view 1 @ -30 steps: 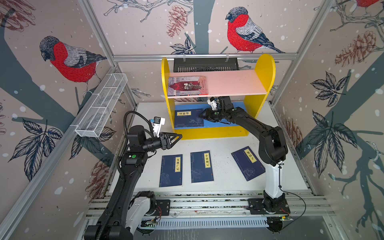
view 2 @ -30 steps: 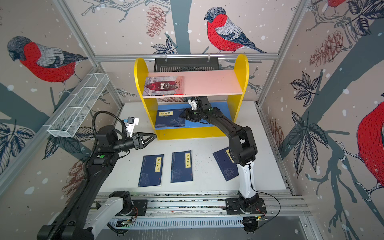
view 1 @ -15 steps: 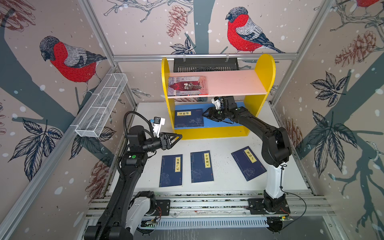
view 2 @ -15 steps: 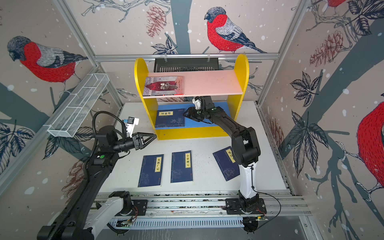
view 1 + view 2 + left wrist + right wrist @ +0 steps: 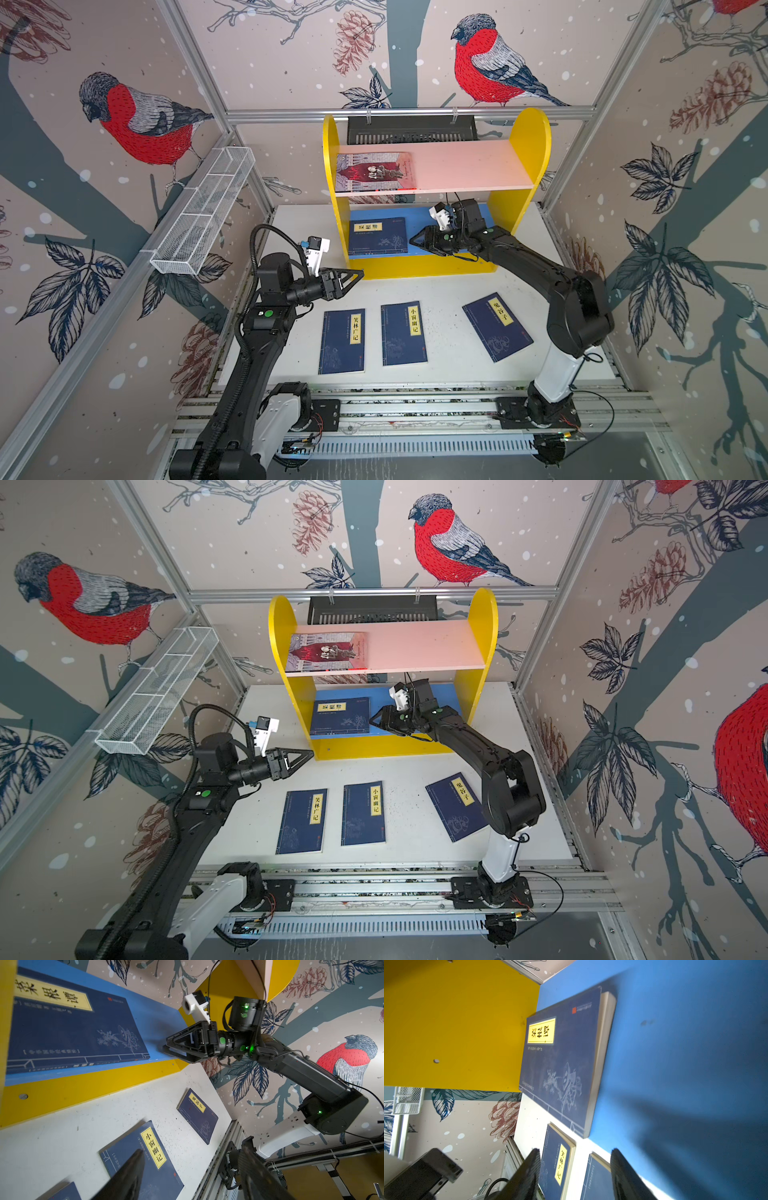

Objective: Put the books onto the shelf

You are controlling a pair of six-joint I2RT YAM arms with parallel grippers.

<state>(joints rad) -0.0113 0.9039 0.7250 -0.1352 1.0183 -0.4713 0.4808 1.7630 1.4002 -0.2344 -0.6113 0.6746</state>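
- The shelf stands at the back of the desk, with its open side facing the arms.
- A grey-lilac book lies flat at the left end of the pink upper board.
- One navy book lies flat at the left end of the blue lower board, cover up, close to the yellow side panel.
- Three navy books lie flat on the desk in front of the shelf. The left one and the middle one are side by side, and the right one is turned at an angle.
- The right pincer reaches over the front of the lower board, just to the right of the shelved navy book. Its jaws are parted and hold nothing, and a strip of blue board shows between its tips and the book.
- The left pincer hangs above the desk by the shelf's front left corner. Its jaws are spread wide and empty.
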